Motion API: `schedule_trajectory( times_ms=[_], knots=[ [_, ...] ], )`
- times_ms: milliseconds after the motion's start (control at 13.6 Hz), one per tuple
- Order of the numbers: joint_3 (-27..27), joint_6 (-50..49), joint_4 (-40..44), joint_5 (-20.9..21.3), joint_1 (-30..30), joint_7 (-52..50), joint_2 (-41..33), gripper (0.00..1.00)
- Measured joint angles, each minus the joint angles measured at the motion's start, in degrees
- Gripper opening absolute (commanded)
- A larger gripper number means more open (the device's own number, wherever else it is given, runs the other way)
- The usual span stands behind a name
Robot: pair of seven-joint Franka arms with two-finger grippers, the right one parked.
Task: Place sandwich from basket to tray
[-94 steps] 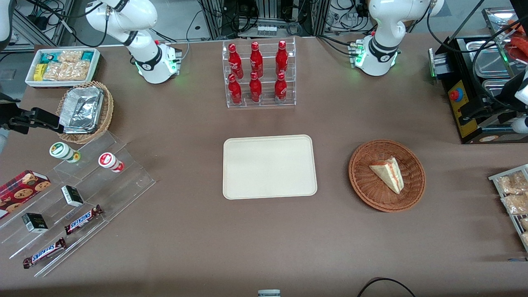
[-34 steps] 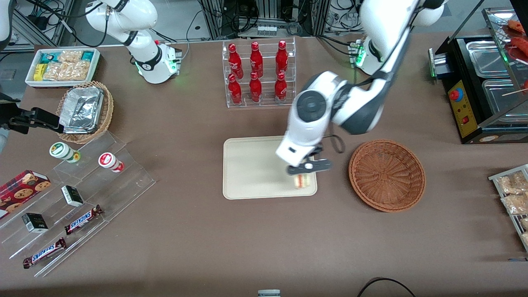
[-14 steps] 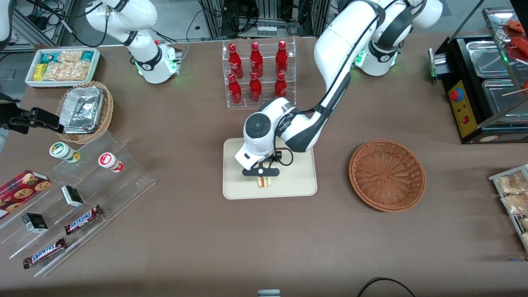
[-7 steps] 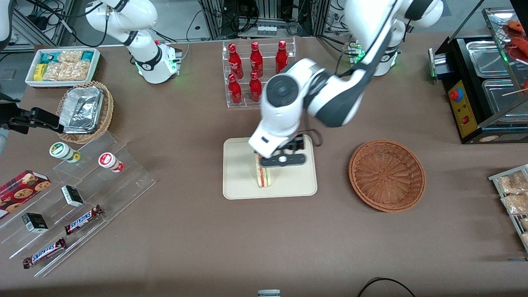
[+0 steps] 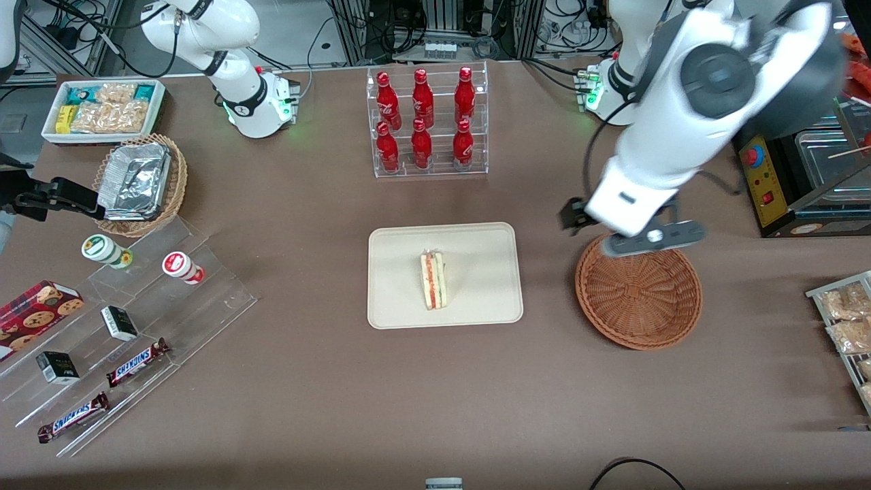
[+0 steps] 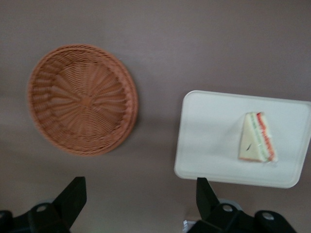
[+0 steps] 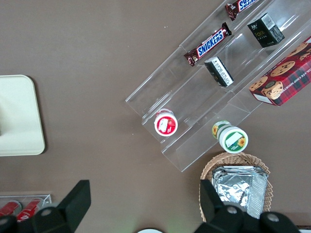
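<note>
Pulled away from the tray [image 5: 395,299], up over the basket [image 5: 639,306] rim. Gripper [image 5: 629,235] wide open, holding nothing. Sandwich [image 5: 433,280] left standing on its edge mid-tray. Looks done.

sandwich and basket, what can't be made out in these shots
- Sandwich: only a filling edge shows in the front view; its underside on the tray is hidden.
- Basket: the front view loses the rim farthest from the camera under the open gripper.
- Left wrist view: the basket's weave shows clearly.
</note>
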Motion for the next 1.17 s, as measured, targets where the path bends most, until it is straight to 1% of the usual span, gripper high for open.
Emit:
schedule_trajectory(
  times_ms=[294,587,881,1174],
  knots=[
    [0.18,-4.66,-3.3,0.0,8.52,13.56,-7.16,1.0],
    [0.26,-4.94,-7.02,-0.03,14.66,19.68,-12.86,1.0],
    [0.14,-4.86,-9.15,-0.03,15.49,20.37,-15.64,1.0],
    [0.22,-4.59,-8.8,-0.03,15.49,20.39,-15.22,1.0]
  ],
)
